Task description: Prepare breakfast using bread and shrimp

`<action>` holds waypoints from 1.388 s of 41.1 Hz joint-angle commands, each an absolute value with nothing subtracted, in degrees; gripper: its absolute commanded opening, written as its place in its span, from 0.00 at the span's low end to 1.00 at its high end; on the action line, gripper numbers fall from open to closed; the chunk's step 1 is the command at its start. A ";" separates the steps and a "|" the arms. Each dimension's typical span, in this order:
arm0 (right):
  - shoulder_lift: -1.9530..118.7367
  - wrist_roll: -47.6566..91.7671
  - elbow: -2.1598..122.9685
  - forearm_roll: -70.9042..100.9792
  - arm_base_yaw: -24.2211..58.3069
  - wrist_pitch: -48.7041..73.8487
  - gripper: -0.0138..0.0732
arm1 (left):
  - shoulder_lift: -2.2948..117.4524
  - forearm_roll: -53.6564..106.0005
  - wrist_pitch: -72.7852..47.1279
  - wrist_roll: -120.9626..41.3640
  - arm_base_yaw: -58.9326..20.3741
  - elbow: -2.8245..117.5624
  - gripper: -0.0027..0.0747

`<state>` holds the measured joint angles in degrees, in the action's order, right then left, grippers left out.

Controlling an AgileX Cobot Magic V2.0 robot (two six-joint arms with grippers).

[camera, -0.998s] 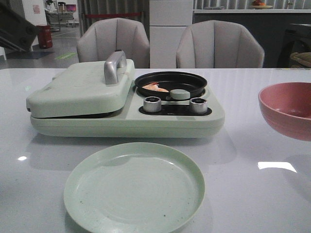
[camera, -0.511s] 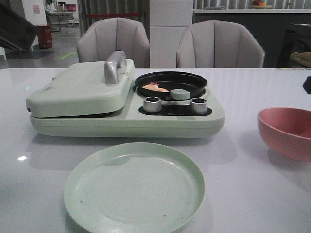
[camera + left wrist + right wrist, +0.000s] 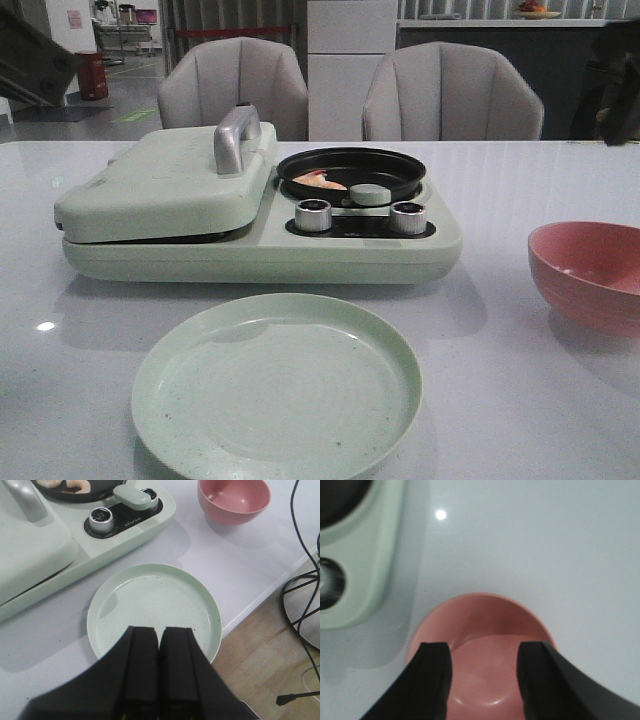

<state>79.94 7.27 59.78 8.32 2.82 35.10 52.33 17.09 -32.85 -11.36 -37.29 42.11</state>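
Observation:
The shrimp (image 3: 320,180) lies in the black pan (image 3: 352,172) on the right half of the pale green cooker (image 3: 250,245); it also shows in the left wrist view (image 3: 67,485). No bread is in view; the cooker's lid (image 3: 165,185) is shut. My left gripper (image 3: 160,630) is shut and empty, above the near rim of the pale green plate (image 3: 155,605). My right gripper (image 3: 484,651) is open and empty, just above the pink bowl (image 3: 480,650). Neither gripper shows clearly in the front view.
The empty plate (image 3: 275,385) lies in front of the cooker. The pink bowl (image 3: 590,272) stands on the table at the right. Two knobs (image 3: 313,215) sit below the pan. Two chairs stand behind the table. Cables lie on the floor (image 3: 305,605).
The pink bowl has come down from in the air at the right and now rests on the table. A dark blurred shape has risen at the upper right edge.

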 commanded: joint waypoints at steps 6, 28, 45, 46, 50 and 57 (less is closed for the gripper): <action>67.81 8.11 61.30 4.36 14.64 38.99 0.65 | 51.56 18.00 -29.10 -10.89 -37.69 43.93 0.16; 39.15 0.54 40.31 0.84 19.38 47.33 0.64 | 51.56 18.00 -29.10 -10.89 -37.69 43.93 0.16; 30.04 0.54 33.43 0.84 19.38 46.81 0.30 | 51.56 15.46 -30.12 -10.18 -37.47 43.93 0.17; 30.04 0.54 33.43 0.84 19.38 46.75 0.25 | 51.56 14.63 -30.25 -9.08 -37.14 43.93 0.17; 30.04 0.54 33.43 0.84 19.38 46.45 0.21 | 51.56 8.23 -31.08 -1.81 -35.65 43.93 0.17; 30.04 0.54 33.43 0.95 19.38 45.52 0.21 | 51.56 0.00 -35.04 3.87 -32.39 43.93 0.17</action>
